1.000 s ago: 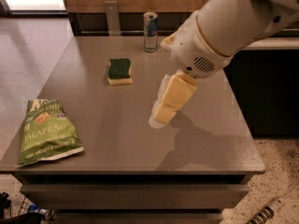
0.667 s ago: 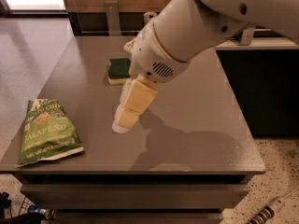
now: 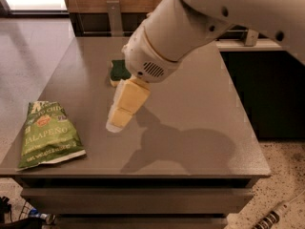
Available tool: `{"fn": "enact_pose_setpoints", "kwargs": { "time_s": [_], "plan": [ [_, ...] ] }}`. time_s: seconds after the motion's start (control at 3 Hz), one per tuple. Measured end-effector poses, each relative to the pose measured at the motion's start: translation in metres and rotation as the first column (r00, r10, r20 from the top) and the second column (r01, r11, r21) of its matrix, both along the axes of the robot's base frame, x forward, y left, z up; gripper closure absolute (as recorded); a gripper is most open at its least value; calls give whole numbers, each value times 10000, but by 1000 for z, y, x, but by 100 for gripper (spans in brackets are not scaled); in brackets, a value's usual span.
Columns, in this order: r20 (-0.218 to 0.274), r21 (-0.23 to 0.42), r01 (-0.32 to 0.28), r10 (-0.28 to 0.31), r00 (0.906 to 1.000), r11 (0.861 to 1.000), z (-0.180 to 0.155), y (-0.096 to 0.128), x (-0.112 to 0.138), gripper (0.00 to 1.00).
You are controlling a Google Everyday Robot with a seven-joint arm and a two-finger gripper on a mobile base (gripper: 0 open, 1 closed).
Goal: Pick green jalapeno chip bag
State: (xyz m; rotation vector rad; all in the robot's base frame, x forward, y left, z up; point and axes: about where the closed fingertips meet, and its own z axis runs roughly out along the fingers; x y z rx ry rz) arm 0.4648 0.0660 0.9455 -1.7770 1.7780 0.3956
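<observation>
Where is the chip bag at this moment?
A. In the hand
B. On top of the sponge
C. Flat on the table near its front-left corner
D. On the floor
C: the bag lies flat by the front-left corner of the table, while the hand hangs over the table's middle, apart from the bag.
</observation>
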Motion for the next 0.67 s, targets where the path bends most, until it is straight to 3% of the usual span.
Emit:
{"fn": "enact_pose_setpoints", "kwargs": {
  "time_s": [0.67],
  "plan": [
    [-1340,-258,-319,281,9906,9992,-61,83,34,0]
  ]
}}
